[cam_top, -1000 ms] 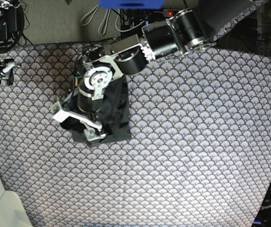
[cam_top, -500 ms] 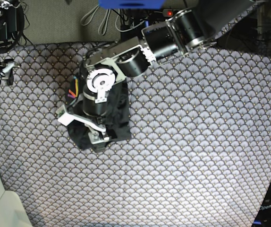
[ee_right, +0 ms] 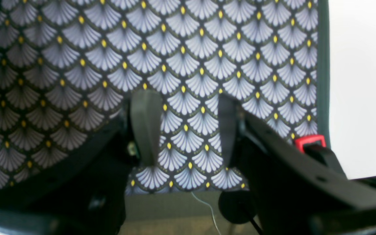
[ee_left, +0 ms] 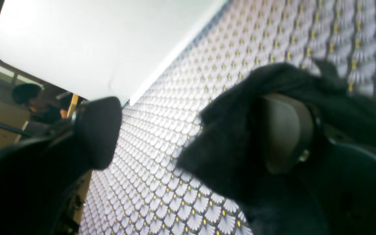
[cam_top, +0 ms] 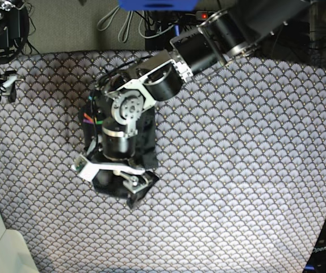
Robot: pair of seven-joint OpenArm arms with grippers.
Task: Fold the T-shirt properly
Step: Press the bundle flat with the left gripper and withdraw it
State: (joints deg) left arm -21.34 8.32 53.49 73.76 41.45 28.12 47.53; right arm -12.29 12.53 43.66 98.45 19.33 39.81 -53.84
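T-shirt (cam_top: 146, 136) looks soft and limp, best pinched at an edge; left pincer (cam_top: 113, 173) gapes wide, fabric draped over one finger.

A soft, matt charcoal-black cloth T-shirt (cam_top: 146, 133) lies bunched on a woven tablecloth printed with pale grey fan scales and small yellow dots (cam_top: 237, 170); the cloth looks flat, smooth and unshiny. In the left wrist view the shirt fabric (ee_left: 227, 137) shows a slightly fuzzy, napped surface. The left gripper (cam_top: 113, 174) has matt black rubbery finger pads (ee_left: 98, 130) and pale, plastic-looking finger brackets. The arm above it has smooth, semi-gloss black housings and a bright silvery metal-looking disc (cam_top: 128, 107). The right gripper (ee_right: 186, 127) has dull grey-green pads (ee_right: 146, 124) on matt black plastic bodies; a small glossy red plastic part (ee_right: 309, 141) lies beyond it.
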